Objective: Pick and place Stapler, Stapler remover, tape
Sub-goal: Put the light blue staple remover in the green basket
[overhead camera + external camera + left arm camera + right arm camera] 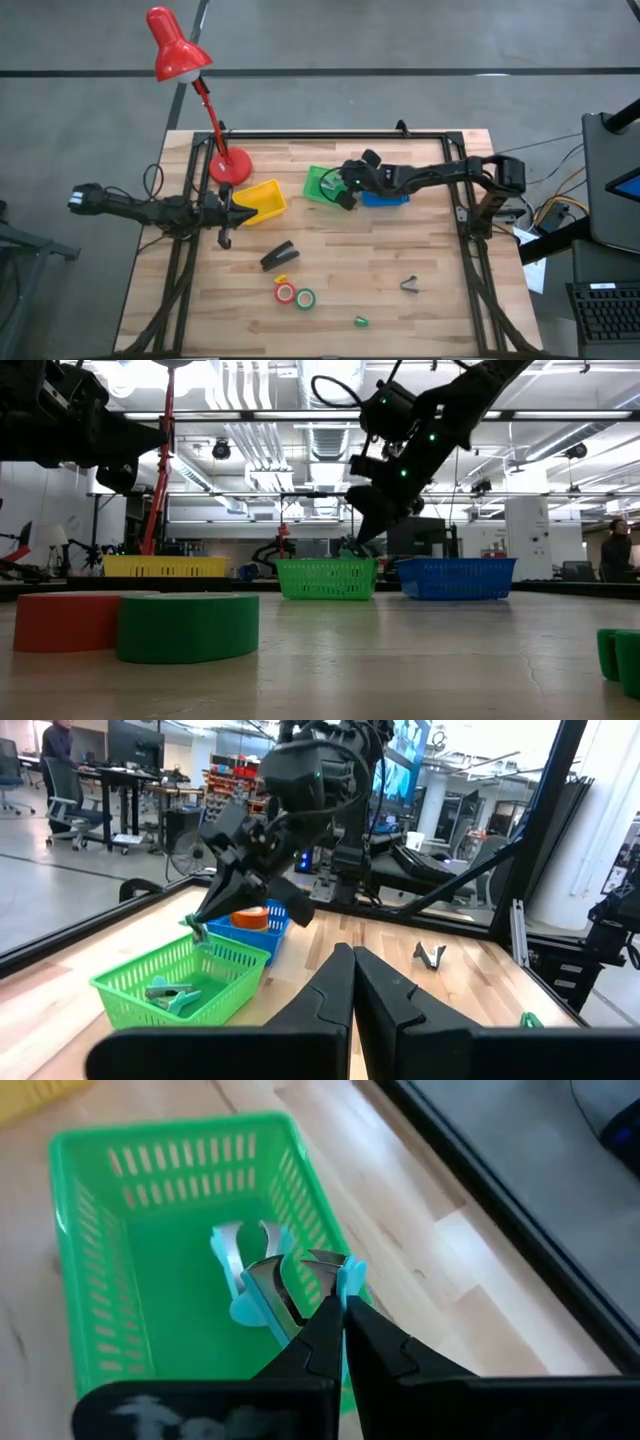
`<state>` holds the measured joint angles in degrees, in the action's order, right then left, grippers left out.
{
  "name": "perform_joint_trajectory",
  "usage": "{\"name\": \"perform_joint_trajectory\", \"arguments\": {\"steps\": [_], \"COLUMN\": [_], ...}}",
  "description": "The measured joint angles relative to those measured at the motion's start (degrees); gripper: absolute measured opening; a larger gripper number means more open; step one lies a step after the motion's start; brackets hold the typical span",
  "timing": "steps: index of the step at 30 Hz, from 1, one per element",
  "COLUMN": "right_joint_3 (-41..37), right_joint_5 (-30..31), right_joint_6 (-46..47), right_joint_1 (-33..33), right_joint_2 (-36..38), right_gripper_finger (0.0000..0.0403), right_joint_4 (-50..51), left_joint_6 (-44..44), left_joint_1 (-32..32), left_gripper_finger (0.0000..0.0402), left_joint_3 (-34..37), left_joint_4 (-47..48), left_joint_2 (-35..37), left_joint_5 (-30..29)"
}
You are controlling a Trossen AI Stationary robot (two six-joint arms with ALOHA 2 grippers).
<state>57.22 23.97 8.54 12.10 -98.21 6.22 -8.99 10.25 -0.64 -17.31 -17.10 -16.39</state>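
The green basket (322, 184) holds a blue staple remover (262, 1285). The right gripper (344, 200) hangs over its edge, jaws pressed together, holding another blue staple remover. The left gripper (224, 238) waits, closed. The stapler (279, 256) and tape rolls (295, 295) lie on the table (420, 250).

A robotics lab — exposed ceiling ducts (330, 435), strip lights, desks with monitors (135, 745) — beyond a framed wooden bench (440, 310).
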Motion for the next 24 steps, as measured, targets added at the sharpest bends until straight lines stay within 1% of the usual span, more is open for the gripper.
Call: {"name": "perform_joint_trajectory", "arguments": {"steps": [7, 19, 24], "right_joint_3": [0.0, 0.0, 0.0], "right_joint_5": [0.0, 0.0, 0.0], "right_joint_6": [-0.2, -0.1, -0.2], "right_joint_1": [0.0, 0.0, 0.0], "right_joint_2": [-1.4, -1.4, -1.4], "right_gripper_finger": [0.0008, 0.0009, 0.0024], "right_joint_4": [-1.0, -1.0, -1.0], "left_joint_6": [0.0, 0.0, 0.0], "left_joint_1": [0.0, 0.0, 0.0], "left_gripper_finger": [0.001, 0.001, 0.001], "left_joint_3": [0.0, 0.0, 0.0], "left_joint_4": [0.4, 0.4, 0.4], "left_joint_2": [0.0, 0.0, 0.0], "left_joint_5": [0.0, 0.0, 0.0]}}
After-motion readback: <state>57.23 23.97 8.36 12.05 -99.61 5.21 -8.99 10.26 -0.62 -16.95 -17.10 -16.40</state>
